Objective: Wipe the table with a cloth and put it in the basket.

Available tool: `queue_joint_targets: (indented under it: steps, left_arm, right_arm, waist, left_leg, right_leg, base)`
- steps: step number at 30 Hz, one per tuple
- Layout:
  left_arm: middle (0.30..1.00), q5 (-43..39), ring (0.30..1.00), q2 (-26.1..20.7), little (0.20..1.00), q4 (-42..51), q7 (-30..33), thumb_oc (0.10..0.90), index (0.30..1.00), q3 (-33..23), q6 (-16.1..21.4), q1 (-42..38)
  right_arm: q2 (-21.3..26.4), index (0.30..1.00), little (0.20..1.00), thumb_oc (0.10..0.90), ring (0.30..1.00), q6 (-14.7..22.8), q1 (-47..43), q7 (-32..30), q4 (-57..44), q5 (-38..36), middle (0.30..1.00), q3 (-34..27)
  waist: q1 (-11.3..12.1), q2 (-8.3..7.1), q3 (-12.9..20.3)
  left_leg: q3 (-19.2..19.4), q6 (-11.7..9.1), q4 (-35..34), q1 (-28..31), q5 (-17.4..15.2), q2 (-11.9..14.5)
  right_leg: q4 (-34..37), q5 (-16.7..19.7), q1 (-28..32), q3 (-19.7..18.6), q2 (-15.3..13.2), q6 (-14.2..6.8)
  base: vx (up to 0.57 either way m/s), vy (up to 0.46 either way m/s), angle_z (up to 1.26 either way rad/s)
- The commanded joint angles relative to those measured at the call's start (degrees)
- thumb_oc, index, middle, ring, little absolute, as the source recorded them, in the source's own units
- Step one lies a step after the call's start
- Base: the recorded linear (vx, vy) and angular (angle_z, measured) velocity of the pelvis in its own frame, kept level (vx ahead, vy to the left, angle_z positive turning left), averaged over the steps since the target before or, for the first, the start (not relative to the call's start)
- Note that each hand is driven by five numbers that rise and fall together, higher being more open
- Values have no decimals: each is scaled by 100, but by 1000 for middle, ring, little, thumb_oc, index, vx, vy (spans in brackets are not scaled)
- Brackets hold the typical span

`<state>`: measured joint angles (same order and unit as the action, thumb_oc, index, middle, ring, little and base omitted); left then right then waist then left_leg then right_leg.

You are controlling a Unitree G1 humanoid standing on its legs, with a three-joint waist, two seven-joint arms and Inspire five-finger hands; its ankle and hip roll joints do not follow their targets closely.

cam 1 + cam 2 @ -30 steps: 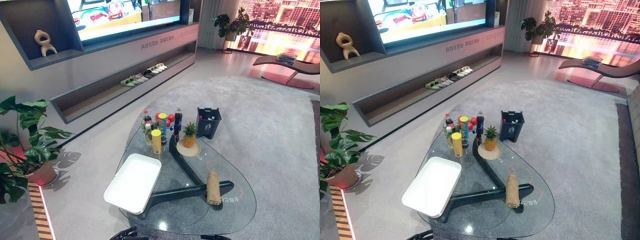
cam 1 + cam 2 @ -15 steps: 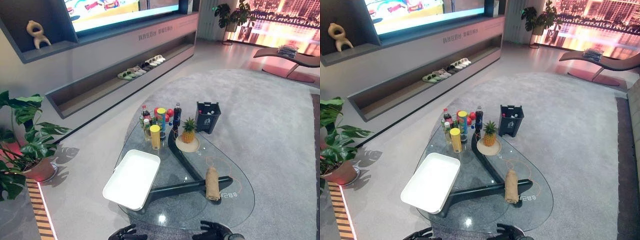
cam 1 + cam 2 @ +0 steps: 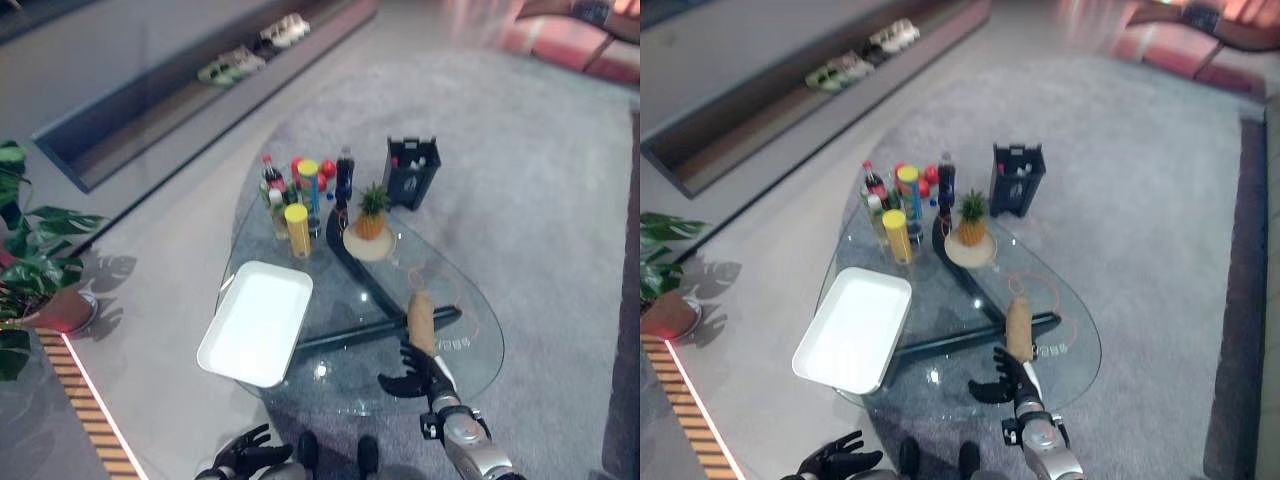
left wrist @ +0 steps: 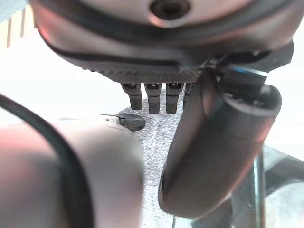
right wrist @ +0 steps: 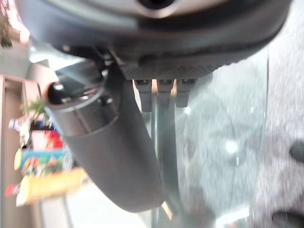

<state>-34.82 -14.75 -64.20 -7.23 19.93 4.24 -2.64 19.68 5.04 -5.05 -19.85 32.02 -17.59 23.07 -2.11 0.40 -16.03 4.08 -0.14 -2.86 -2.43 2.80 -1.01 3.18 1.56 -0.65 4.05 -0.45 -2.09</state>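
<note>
A rolled tan cloth [image 3: 421,318] lies on the right part of the glass table [image 3: 470,360], over its dark base. My right hand [image 3: 415,372] hovers open above the glass, just short of the cloth's near end, fingers spread and touching nothing. In the right wrist view its straight fingers [image 5: 164,92] point across the glass. A white rectangular tray-like basket [image 3: 256,322] rests on the table's left side. My left hand [image 3: 240,455] hangs low before the table's near edge, open and holding nothing; its fingers [image 4: 149,97] look relaxed in the left wrist view.
Several bottles and cans [image 3: 300,195] and a pineapple on a plate [image 3: 371,215] crowd the table's far end. A black bin [image 3: 410,170] stands on the carpet beyond the table. A potted plant [image 3: 35,260] sits at the left.
The camera has tipped downward. My right hand has risen over the table's near edge toward the cloth, and my left hand has come further into view at the bottom.
</note>
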Motion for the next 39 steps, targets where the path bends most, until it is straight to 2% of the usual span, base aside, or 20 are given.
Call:
queue_joint_targets:
  steps: [1, 4, 8, 13, 18, 25, 30, 35, 39]
  left_arm:
    - [900, -184, 900, 324, 900, 29, 41, 800, 900, 195, 224, -401]
    - [900, -269, 900, 332, 900, 31, 92, 800, 900, 190, 268, -570]
    - [900, -269, 900, 338, 900, 54, 109, 800, 900, 207, 330, -716]
    - [900, -381, 900, 306, 900, 203, 125, 800, 900, 219, 347, -965]
    - [900, -562, 900, 338, 900, 315, 81, 800, 900, 337, 515, -1169]
    - [900, -734, 900, 358, 900, 725, 268, 800, 900, 504, 648, -1217]
    - [900, -862, 900, 353, 900, 965, 354, 800, 900, 601, 679, -1196]
    - [900, -935, 900, 362, 900, 1162, 405, 800, 900, 700, 628, -1243]
    - [900, -1026, 900, 365, 900, 1265, 422, 800, 900, 759, 612, -1265]
  right_arm:
    - [149, 900, 900, 800, 900, 642, -610, -1039, -1027, 486, 900, 1]
    - [224, 900, 900, 800, 900, 559, -877, -1785, -1259, 862, 900, -107]
    - [394, 900, 900, 800, 900, 394, -1122, -2411, -1540, 1012, 900, -308]
    - [522, 900, 900, 800, 900, 326, -1481, -2902, -1788, 1063, 900, -488]
    - [542, 900, 900, 800, 900, 70, -2193, -3402, -1801, 1057, 900, -589]
    - [617, 900, 900, 800, 900, -172, -2719, -3740, -1793, 969, 900, -626]
    - [595, 900, 900, 800, 900, -151, -2824, -3889, -1771, 897, 900, -682]
    - [578, 900, 900, 800, 900, -92, -2990, -4287, -1622, 699, 900, -699]
    - [633, 900, 900, 800, 900, -2, -3143, -4258, -1432, 506, 900, -765]
  waist:
    - [-122, -106, -175]
    - [-162, -108, -384]
    - [-195, -111, -627]
    - [-201, -96, -970]
    - [-207, -6, -1376]
    - [-148, 128, -1376]
    - [-114, 187, -1376]
    - [-75, 236, -1376]
    - [-46, 269, -1376]
  left_leg:
    - [36, 27, 797, -364, -738, -50]
    - [45, 38, 1015, -673, -734, -74]
    - [43, 41, 1413, -1085, -778, -119]
    - [61, 25, 1909, -1728, -802, -141]
    - [20, 31, 2273, -2268, -827, -192]
    - [17, 66, 2498, -3144, -751, -309]
    - [20, 93, 2592, -3528, -728, -355]
    - [-14, 95, 2777, -3934, -704, -374]
    - [-49, 102, 2850, -4104, -696, -381]
  right_leg:
    - [-638, -245, -686, -226, -139, -293]
    - [-840, -253, -983, -230, -145, -270]
    - [-1067, -247, -1305, -213, -179, -238]
    - [-1353, -191, -1855, -160, -247, -201]
    - [-1638, -162, -2378, -143, -253, -148]
    - [-1951, -93, -3291, -144, -276, -133]
    - [-2101, -72, -3702, -128, -284, -130]
    - [-2251, -29, -4113, -121, -293, -126]
    - [-2313, -4, -4294, -122, -294, -132]
  base:
    - [-94, 13, -5]
    - [-88, 13, -8]
    - [-44, 10, -8]
    - [-77, 15, 1]
    - [-44, 39, 4]
    - [4, 62, 4]
    - [14, 50, 4]
    - [16, 20, 1]
    - [6, 8, 0]
